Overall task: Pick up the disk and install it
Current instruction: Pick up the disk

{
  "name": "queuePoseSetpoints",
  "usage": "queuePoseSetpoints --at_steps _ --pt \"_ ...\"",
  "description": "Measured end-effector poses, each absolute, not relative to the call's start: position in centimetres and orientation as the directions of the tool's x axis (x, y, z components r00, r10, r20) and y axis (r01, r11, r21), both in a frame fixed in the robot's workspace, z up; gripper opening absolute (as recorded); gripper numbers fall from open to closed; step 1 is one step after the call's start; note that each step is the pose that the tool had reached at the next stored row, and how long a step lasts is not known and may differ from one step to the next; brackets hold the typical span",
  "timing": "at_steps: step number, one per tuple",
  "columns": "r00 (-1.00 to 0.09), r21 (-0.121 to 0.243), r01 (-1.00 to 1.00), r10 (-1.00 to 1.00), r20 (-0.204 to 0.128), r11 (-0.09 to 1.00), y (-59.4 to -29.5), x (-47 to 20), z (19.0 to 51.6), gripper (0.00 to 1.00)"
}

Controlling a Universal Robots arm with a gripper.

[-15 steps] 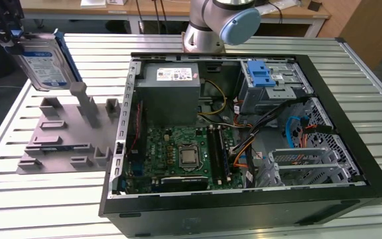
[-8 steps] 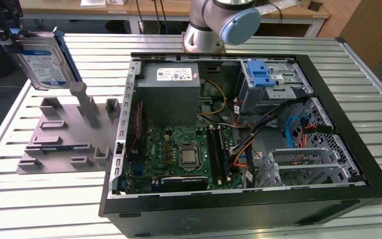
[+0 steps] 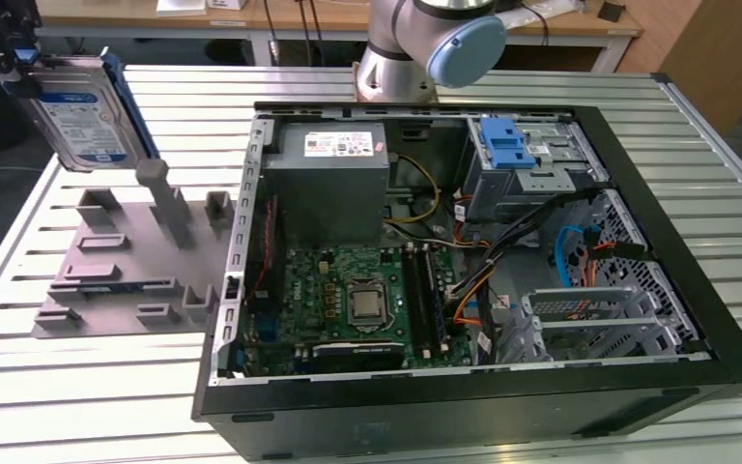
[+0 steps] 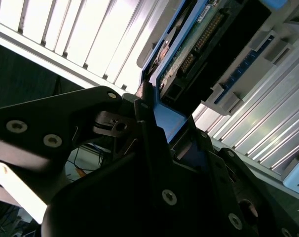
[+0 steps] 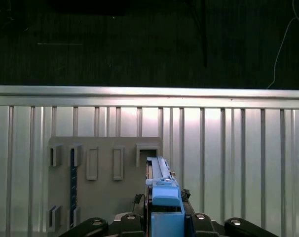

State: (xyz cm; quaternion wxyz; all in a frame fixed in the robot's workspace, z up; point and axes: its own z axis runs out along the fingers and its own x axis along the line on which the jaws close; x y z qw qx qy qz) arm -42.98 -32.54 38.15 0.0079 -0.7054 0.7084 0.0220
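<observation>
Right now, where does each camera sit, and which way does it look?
Exterior view: off the arm, looking down on the open computer case, the arm's base and the gripper holding the disk.
Second wrist view: at the wrist, looking along the gripper's black fingers at the disk's circuit-board side.
First wrist view: at the wrist, looking over the gripper and the disk's edge at the grey fixture plate.
Shared: all show the disk.
</observation>
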Motion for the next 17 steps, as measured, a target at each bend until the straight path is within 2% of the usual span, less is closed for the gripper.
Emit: queuePoseSetpoints --at_steps 17 --pt "-0.005 0.02 -1.0 -0.999 -0.046 0.004 -32.5 -43.0 39.7 0.36"
